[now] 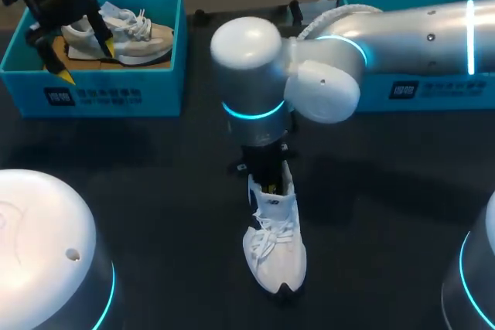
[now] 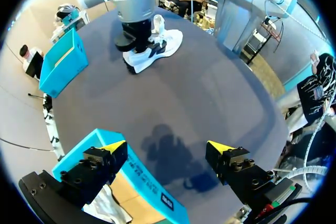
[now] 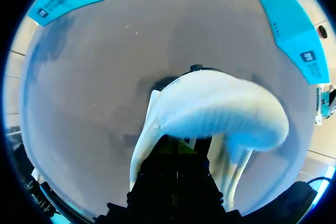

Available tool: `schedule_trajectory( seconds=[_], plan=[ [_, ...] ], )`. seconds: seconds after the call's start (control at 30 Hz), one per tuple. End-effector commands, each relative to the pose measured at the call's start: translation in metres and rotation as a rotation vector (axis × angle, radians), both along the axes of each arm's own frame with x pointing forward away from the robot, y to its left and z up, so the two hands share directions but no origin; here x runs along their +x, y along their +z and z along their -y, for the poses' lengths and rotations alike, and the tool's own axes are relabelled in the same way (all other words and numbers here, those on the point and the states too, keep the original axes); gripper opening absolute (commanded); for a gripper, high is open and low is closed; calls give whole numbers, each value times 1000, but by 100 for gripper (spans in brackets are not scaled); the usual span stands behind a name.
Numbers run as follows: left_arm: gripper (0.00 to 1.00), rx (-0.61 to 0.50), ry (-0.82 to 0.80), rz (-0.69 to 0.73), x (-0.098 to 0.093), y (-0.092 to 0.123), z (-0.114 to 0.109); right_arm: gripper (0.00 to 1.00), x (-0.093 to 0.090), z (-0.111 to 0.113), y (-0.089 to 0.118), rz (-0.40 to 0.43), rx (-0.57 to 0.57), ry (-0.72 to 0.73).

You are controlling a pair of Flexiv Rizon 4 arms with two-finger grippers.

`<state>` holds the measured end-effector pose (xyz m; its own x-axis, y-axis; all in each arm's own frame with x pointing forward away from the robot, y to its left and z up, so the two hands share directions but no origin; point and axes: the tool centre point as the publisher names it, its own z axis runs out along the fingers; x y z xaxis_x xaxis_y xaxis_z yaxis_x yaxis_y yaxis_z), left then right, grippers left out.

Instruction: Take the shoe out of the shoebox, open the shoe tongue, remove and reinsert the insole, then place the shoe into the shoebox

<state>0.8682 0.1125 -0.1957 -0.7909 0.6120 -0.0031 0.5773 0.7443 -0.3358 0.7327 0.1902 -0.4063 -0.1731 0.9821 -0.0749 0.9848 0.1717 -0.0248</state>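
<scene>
Head view: at the middle of the dark table (image 1: 155,191), a white sneaker (image 1: 274,249), upright on its sole, out of any box. Right over its heel end, the right gripper (image 1: 267,177), down at the shoe's opening, closed. At the far left, a teal shoebox (image 1: 93,96) with a second sneaker (image 1: 128,35) inside. Above that box, the left gripper (image 1: 77,58), spread wide and holding nothing. At the far right, a second teal box (image 1: 433,90).

Left wrist view: yellow tips far apart, nothing between them. Under one finger, a corner of the teal shoebox. Well ahead, the white sneaker beneath the right arm's wrist.

Right wrist view: just ahead of the gripper, a curved white part of the sneaker, arching over the table; which part cannot be told.
</scene>
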Motion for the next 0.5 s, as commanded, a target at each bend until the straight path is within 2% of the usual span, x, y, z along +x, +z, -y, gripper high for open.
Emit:
schedule_trajectory(
  seconds=[0.03,0.13,0.27,0.37,0.5],
  plan=[
    [100,3,-1,1,0,0,0,0,4,8,-12,2,38,-1],
    [100,3,-1,1,0,0,0,0,1,7,8,41,48,24],
    [100,3,-1,1,0,0,0,0,-2,5,35,37,34,63],
    [100,3,-1,1,0,0,0,0,-6,9,45,37,22,76],
    [100,3,-1,1,0,0,0,0,-9,15,45,8,6,62]
  ],
)
